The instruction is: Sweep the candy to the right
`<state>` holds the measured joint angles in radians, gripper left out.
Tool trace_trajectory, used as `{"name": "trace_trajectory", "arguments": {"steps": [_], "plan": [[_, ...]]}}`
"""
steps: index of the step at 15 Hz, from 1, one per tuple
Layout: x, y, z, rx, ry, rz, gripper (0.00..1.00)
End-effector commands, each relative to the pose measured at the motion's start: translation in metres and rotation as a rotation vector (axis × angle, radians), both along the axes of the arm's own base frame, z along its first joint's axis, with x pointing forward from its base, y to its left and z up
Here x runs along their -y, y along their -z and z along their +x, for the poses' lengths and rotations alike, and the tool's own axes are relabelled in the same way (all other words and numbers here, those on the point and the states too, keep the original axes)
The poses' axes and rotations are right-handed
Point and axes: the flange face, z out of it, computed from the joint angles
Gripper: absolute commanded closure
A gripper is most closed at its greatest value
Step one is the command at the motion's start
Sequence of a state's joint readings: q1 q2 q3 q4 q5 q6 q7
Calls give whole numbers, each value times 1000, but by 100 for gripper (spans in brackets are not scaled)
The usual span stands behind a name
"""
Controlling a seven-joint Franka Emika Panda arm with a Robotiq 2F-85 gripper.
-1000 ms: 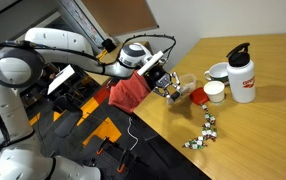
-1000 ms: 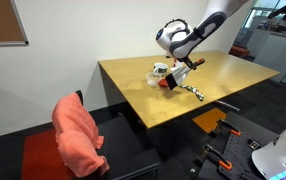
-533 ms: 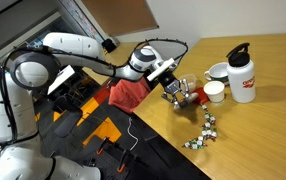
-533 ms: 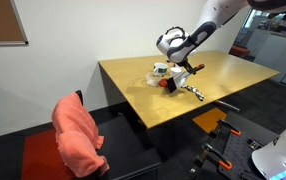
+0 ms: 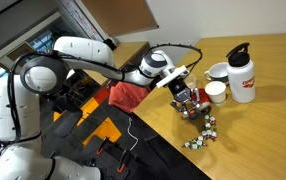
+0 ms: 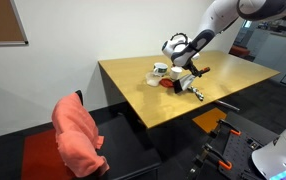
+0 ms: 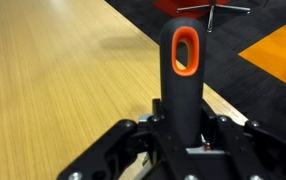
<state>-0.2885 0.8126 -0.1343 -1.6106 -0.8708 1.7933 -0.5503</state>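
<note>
Clamped in the gripper (image 5: 187, 99) — a black tool handle (image 7: 182, 100) with orange-rimmed hole; held low over the table (image 5: 268, 125), just beside candy (image 5: 201, 135) strewn near the table's edge.

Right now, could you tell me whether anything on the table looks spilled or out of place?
Yes: the candy lies strewn in a loose, crooked trail close to the front edge of the table. Nothing else looks odd.

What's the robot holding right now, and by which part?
The tool is shut on a black handle with an orange-ringed hole, gripped along its shaft below the hole; the working end shows below the gripper.
</note>
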Motion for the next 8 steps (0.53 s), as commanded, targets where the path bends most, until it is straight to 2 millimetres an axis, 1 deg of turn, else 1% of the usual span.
{"name": "trace_trajectory", "arguments": {"steps": [1,5,8], "plan": [[21,-1,-5,-28,48,-19,88],[43,2,-17,-39,78,-34,88],[51,2,-22,-48,101,-49,88]]}}
